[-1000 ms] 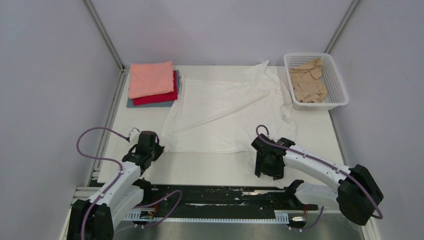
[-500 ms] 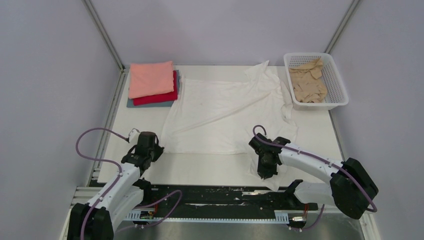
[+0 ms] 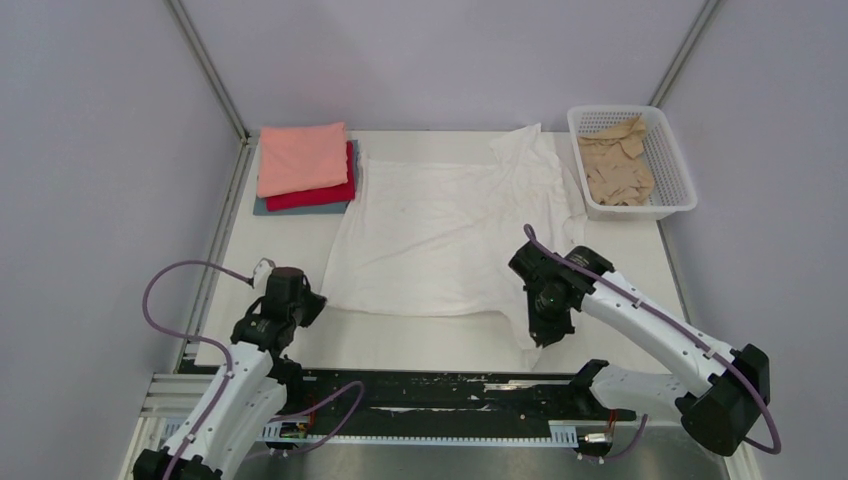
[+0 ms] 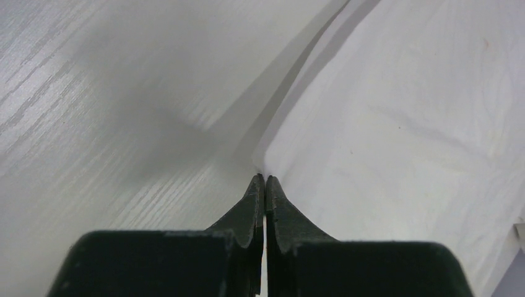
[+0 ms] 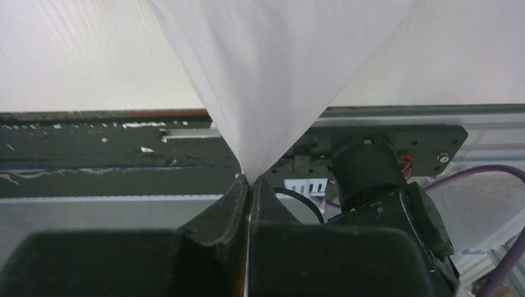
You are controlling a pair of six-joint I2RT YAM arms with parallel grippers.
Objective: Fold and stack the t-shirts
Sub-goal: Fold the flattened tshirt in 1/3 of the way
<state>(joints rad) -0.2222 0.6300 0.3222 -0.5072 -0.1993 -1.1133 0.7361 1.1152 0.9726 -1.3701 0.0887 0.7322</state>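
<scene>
**Left to right:** Three folded shirts sit stacked at the table's far-left corner. A salmon-pink shirt [image 3: 300,157] is on top, a red shirt [image 3: 338,188] is under it, and a grey-blue shirt [image 3: 300,208] is at the bottom. The stack's left side lies close to the table edge and the wall.

In front of the stack, a bare strip of table [image 3: 250,265] runs down to the left gripper [image 3: 312,303]. Its jaws are pressed together on the near-left corner of the white t-shirt [image 3: 440,230]. The left wrist view shows the shirt's side edge running straight into the closed fingertips [image 4: 272,192]. That edge is lifted just enough to throw a shadow on the tabletop.

The white t-shirt lies spread across the middle of the table, its far-left edge just beside the stack. A band of bare table separates its near hem from the black rail [image 3: 430,385] at the front.

The right gripper [image 3: 540,332] is clamped on the shirt's near-right corner, over the table's near edge. In the right wrist view the cloth [image 5: 278,62] is drawn to a taut point between the closed jaws and fans out wide above the pinch.

The shirt's right sleeve ends close to the left wall of the white lattice basket [image 3: 640,211] at the far-right corner. The basket holds a crumpled tan t-shirt [image 3: 615,170]. Open tabletop stretches from the basket's front toward the near right edge.
</scene>
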